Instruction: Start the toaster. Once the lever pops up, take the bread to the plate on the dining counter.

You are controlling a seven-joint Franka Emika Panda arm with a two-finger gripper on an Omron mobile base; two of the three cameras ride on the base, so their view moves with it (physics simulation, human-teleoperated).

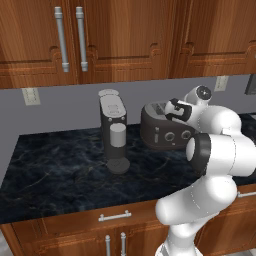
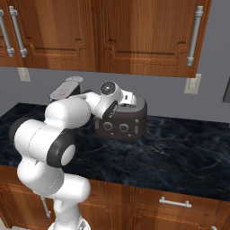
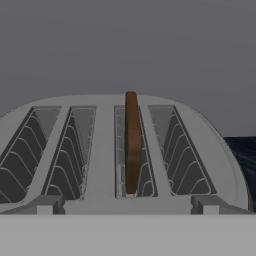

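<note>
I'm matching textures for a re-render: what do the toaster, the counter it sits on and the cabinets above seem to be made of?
Toaster: dark grey shell, probably painted metal or plastic, faint sheen; thin wire guides in the slots.
Counter: polished black stone, pale marbled veins.
Cabinets: reddish varnished wood, visible grain, with brushed-metal-looking handles.

White arm covers the right part of the dark grey rounded toaster [image 1: 161, 131] in left base view, its left top in right base view. Thin brown bread slice [image 3: 131, 142] edge-on, lower part sunk in slot. Toaster's left edge cropped in hand view.
</note>
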